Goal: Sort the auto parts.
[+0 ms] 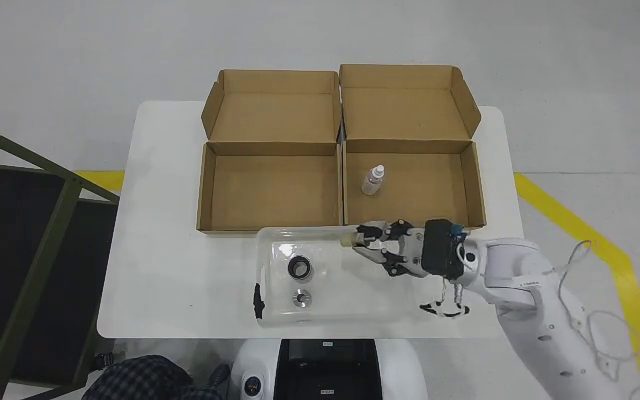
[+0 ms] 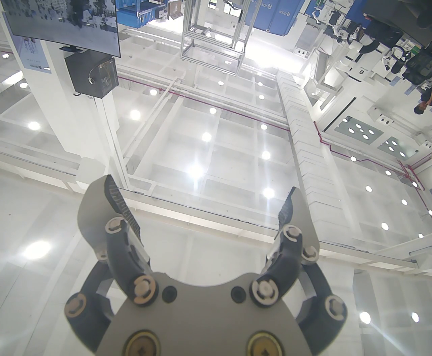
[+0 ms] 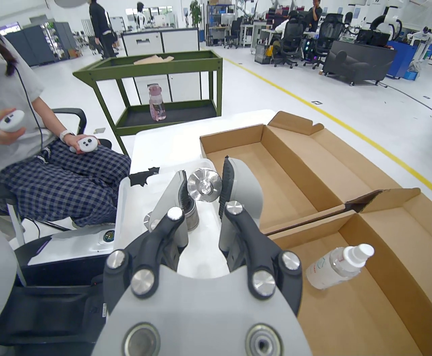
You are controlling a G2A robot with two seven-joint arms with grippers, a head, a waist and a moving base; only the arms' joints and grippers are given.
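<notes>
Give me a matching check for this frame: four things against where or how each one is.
1 small white plastic spray bottle
2 round silver metal disc
3 dark ring-shaped metal part
4 left hand

A in the clear plastic tray
B open, empty
C in the right brown cardboard box
D held in the right hand

Pairs: 1-C, 2-D, 3-A, 4-B

A big open robotics lab: yellow floor line (image 1: 585, 230), office chairs (image 3: 290, 43) at desks, white robot arms (image 3: 388, 13) far back, green trolley (image 3: 148, 69) near
</notes>
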